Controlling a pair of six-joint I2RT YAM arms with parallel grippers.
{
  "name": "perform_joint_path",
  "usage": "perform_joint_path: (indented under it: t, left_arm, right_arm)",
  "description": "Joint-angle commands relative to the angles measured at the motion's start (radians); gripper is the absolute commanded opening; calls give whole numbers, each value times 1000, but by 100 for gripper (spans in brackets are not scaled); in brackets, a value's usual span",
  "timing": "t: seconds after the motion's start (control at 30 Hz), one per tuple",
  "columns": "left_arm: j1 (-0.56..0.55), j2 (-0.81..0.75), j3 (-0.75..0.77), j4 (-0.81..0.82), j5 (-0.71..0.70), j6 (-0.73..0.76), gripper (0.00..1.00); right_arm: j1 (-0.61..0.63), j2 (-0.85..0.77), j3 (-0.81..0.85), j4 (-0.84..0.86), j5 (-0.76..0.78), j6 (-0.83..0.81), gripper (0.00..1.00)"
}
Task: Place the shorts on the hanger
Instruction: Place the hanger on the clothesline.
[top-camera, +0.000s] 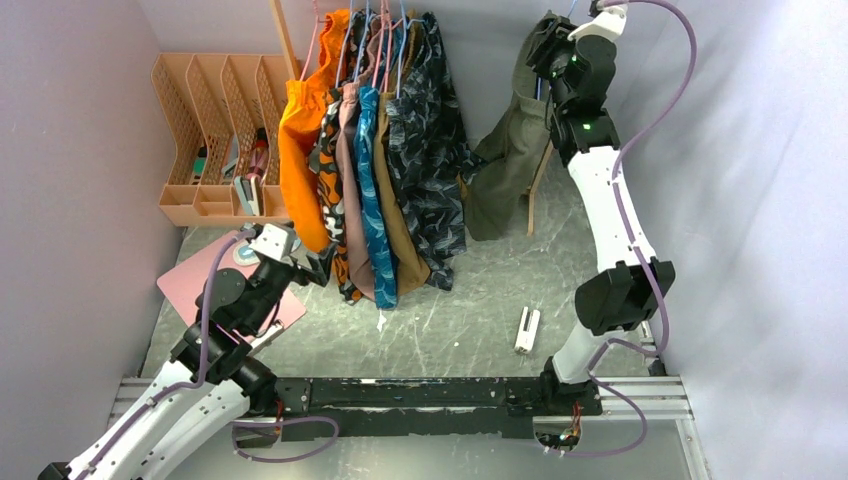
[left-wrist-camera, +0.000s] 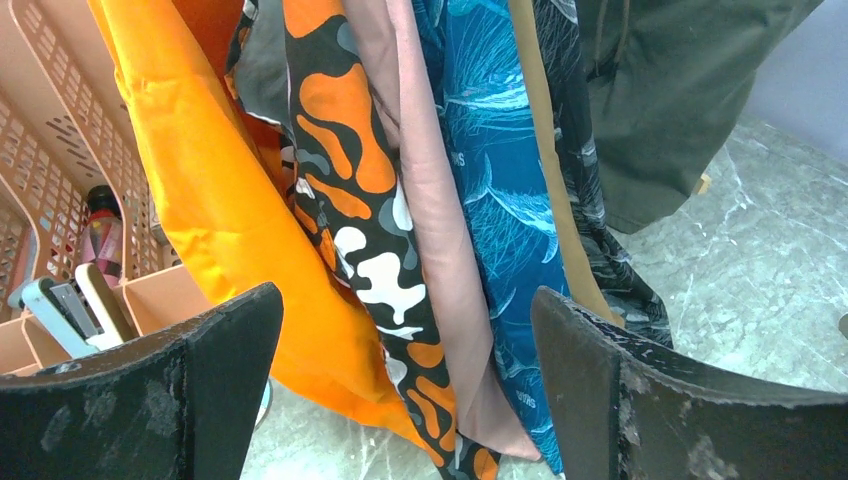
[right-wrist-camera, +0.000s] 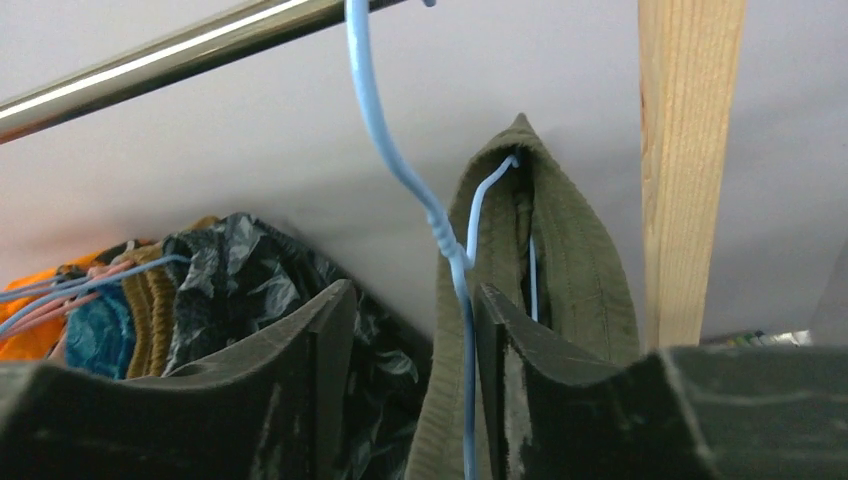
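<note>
Grey marbled tabletop (top-camera: 450, 320), pale walls all round, shiny metal rail (right-wrist-camera: 150, 60) up top. The dark olive-green fabric shorts (right-wrist-camera: 580, 290) are draped over the thin light-blue wire hanger (right-wrist-camera: 385, 130), which hooks onto that rail beside a wooden post (right-wrist-camera: 690, 150). Right gripper (right-wrist-camera: 415, 290) sits partway open around the hanger's neck, with the wire just beside one finger and not clamped. Left gripper (left-wrist-camera: 405, 293) is spread wide with nothing in it, down low by the bright orange garment (left-wrist-camera: 190, 200).

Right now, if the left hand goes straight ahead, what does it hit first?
Probably the orange-and-black patterned garment hanging dead ahead of the left hand; depth unclear.
</note>
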Motion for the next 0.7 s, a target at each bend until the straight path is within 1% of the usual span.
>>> perform_joint_path:
  t: [0.0, 0.2, 0.27, 0.37, 0.5, 0.67]
  left_arm:
    - [-15, -11, -6, 33, 15, 0, 98]
    - [-49, -4, -8, 37, 18, 1, 98]
    - [-60, 3, -6, 36, 19, 3, 98]
    - [-65, 7, -5, 38, 23, 2, 98]
    - [-66, 13, -3, 33, 23, 2, 98]
    - [-67, 9, -5, 31, 16, 5, 98]
  right_arm:
    - [-6, -94, 44, -120, -33, 31, 53]
    - [-6, -202, 31, -292, 4, 53, 57]
    - [-7, -195, 72, -395, -16, 52, 57]
    - [-5, -139, 151, -525, -66, 50, 58]
    - [0, -103, 159, -561, -90, 55, 58]
    - [3, -63, 169, -563, -36, 45, 59]
